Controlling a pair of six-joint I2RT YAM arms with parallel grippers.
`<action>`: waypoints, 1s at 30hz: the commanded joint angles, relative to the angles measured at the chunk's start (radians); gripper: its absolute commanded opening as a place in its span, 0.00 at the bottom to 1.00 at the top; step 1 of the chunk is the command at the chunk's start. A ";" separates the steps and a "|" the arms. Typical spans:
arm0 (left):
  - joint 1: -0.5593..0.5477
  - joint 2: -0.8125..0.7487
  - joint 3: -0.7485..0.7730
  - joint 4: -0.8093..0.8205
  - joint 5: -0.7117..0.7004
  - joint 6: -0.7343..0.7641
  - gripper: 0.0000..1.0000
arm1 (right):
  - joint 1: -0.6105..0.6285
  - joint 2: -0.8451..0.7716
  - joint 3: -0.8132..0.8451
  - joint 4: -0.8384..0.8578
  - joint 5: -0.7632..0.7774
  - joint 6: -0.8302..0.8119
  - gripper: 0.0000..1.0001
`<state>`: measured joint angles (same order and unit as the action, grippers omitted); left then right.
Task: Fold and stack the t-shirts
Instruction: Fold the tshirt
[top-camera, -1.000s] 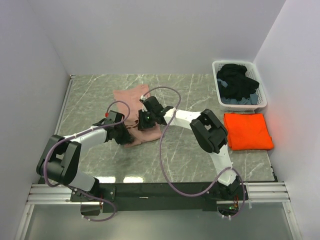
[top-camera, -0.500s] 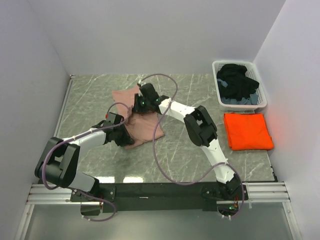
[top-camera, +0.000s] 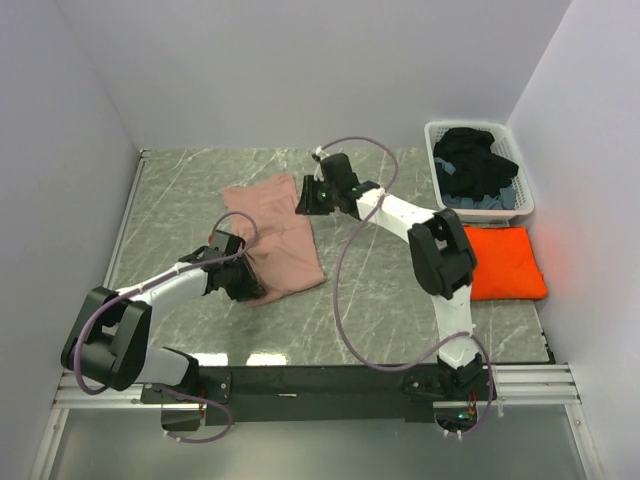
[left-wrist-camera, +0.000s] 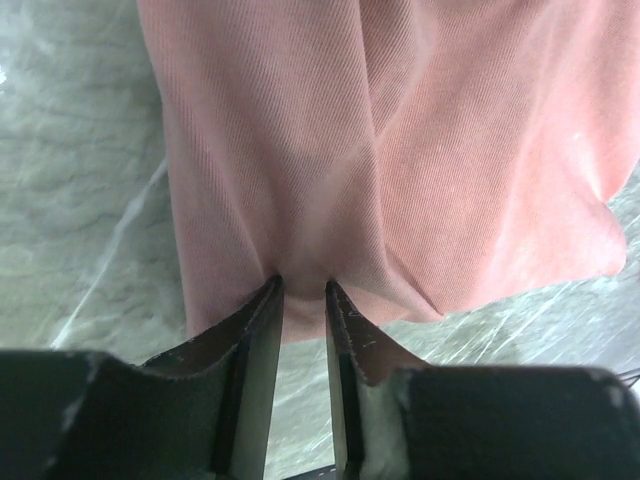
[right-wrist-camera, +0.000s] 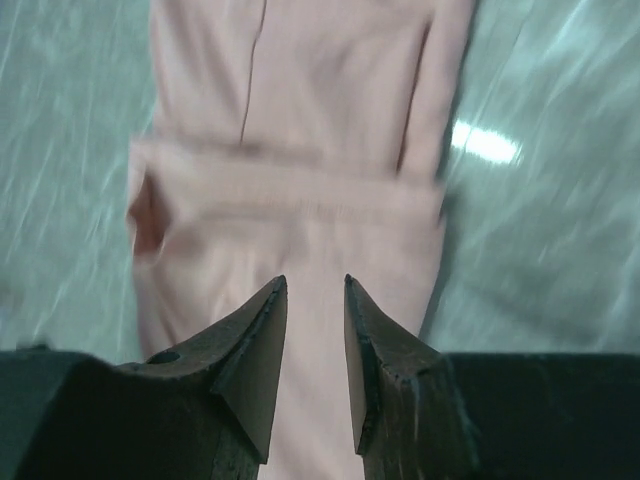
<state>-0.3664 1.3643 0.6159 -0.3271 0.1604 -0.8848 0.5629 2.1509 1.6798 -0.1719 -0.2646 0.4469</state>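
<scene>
The dusty-pink t-shirt (top-camera: 275, 235) lies spread flat on the marble table (top-camera: 180, 200), running from the far middle toward the near side. My left gripper (top-camera: 243, 283) sits at its near-left edge. In the left wrist view the left gripper (left-wrist-camera: 303, 285) is slightly open over the pink t-shirt (left-wrist-camera: 400, 150). My right gripper (top-camera: 303, 200) hovers at the shirt's far right edge. In the right wrist view the right gripper (right-wrist-camera: 315, 282) is open, with the pink t-shirt (right-wrist-camera: 300, 150) lying flat beneath it. The orange t-shirt (top-camera: 505, 262) lies folded at the right.
A white laundry basket (top-camera: 430, 140) holding dark clothes stands at the far right corner, just behind the orange t-shirt. Grey walls close in the table at the left, back and right. The right arm's cable loops over the table's middle.
The right gripper swung from the shirt's middle toward the far right, drawing the pink fabric out flat, and its jaws have spread apart. The left gripper opened a little and shifted slightly nearer.
</scene>
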 joint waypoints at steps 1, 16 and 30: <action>-0.005 -0.037 0.007 -0.081 -0.036 0.027 0.32 | 0.019 -0.146 -0.155 0.034 -0.103 -0.007 0.36; -0.005 -0.257 0.012 -0.262 -0.157 -0.101 0.70 | -0.021 -0.574 -0.877 0.334 -0.231 0.429 0.68; 0.003 -0.277 -0.168 -0.093 -0.157 -0.305 0.65 | 0.044 -0.458 -1.023 0.636 -0.220 0.674 0.69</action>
<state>-0.3641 1.0939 0.4759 -0.4755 0.0219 -1.1301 0.5819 1.6615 0.6708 0.3428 -0.4908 1.0519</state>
